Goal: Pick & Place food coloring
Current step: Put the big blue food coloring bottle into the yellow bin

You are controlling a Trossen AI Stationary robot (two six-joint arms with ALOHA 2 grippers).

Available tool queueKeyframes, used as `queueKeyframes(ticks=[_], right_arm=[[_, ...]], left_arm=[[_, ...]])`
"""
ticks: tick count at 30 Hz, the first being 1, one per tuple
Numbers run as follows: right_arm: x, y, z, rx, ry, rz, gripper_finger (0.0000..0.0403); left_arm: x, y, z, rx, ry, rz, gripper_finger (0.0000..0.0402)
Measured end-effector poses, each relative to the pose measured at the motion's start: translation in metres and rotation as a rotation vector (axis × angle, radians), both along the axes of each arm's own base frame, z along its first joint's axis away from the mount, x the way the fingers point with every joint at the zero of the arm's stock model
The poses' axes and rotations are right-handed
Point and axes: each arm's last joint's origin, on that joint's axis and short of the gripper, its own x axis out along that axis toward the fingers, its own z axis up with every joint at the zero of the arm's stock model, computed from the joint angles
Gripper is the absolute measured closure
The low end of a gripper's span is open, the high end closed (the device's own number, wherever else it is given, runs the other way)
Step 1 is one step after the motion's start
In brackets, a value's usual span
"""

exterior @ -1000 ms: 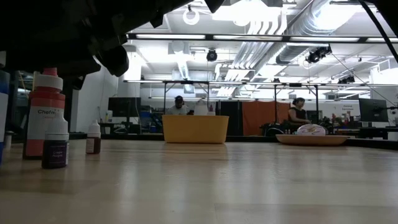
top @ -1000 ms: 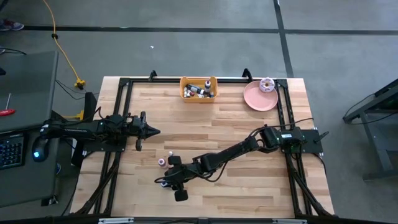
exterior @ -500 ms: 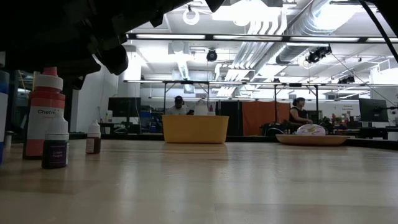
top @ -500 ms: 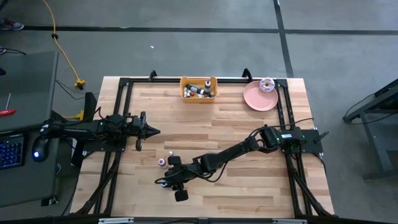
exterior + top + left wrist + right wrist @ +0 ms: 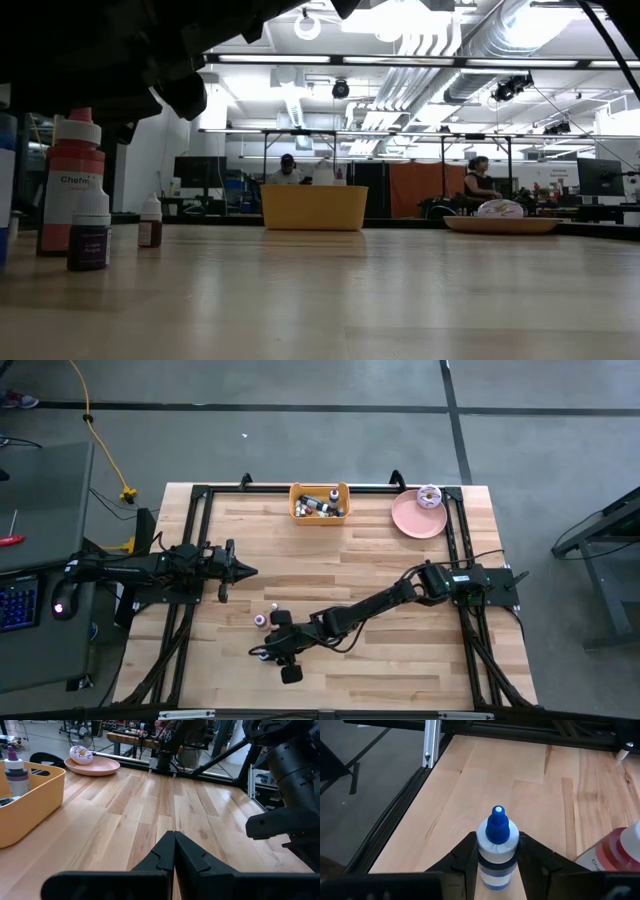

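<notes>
My right gripper (image 5: 497,862) reaches to the near left part of the table (image 5: 264,653) and is shut on a small blue-capped food coloring bottle (image 5: 496,851). Beside it stand a larger red bottle (image 5: 70,185), a small purple one (image 5: 88,238) and a small brown one (image 5: 150,224), each on its base. Several more bottles lie in the yellow bin (image 5: 319,502) at the far edge. My left gripper (image 5: 173,835) waits shut at the table's left side (image 5: 246,570). My right gripper pinches the blue-capped bottle's body (image 5: 485,855) just below its shoulder, one finger (image 5: 467,852) on each side. The fingers slant down at it from the table's right. The bottle stands upright; its base shows between the fingers.
A pink plate (image 5: 416,518) with a donut (image 5: 430,495) sits at the far right. Black frame rails (image 5: 195,540) run along the table's left, right and far edges. Bare wood lies between the bottles and the bin.
</notes>
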Motion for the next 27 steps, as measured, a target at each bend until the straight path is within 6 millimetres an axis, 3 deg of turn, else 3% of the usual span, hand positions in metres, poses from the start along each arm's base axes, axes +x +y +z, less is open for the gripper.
queueKeyframes(ticks=[13,27], right_arm=[[-0.005,-0.010,0.037,-0.019,-0.059,-0.039,0.0298],[-0.036,-0.036,0.125,-0.038,-0.123,-0.151,0.0298]], left_arm=[[0.000,0.000,0.000,0.000,0.000,0.000,0.0401],[0.000,0.000,0.000,0.000,0.000,-0.002,0.0401]])
